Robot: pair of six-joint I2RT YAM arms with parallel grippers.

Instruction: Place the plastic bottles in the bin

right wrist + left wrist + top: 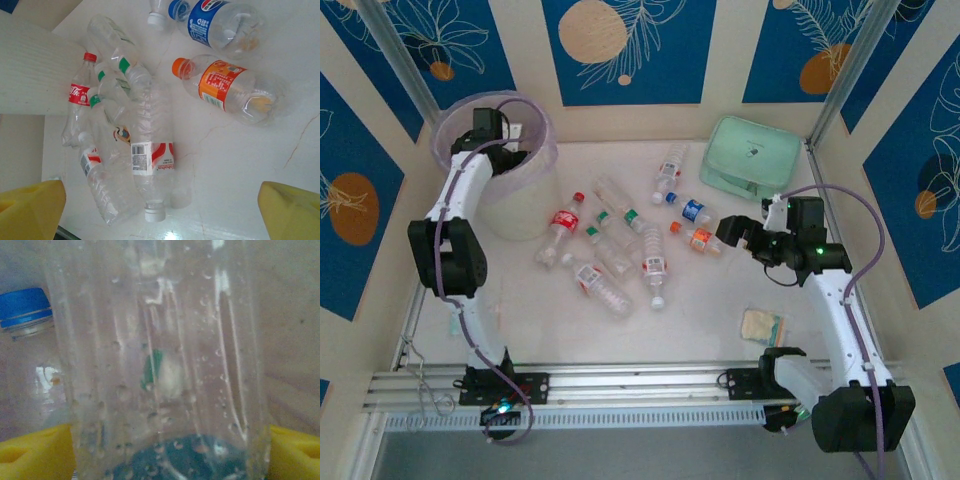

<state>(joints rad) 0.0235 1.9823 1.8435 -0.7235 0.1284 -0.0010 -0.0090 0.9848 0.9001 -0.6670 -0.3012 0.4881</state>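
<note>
Clear ribbed plastic bottle (165, 340) is being released between the yellow fingers (30, 455) of the left tool (170, 455), which is hanging in the mouth of the translucent pink-lilac round bin (544, 140). The right tool (162, 210) is hovering spread over the other clear plastic bottles (655, 262) lying on the white surface (700, 310).

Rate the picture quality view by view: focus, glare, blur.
Left wrist: the clear bottle between the jaws sits so close to the lens that it is soft, with streaky highlights; the blue cap behind is blurred too. Right wrist: sharp, labels crisp, one glare patch on the table at the bottom edge. Top external: evenly lit, slightly soft, faint shadows.
</note>
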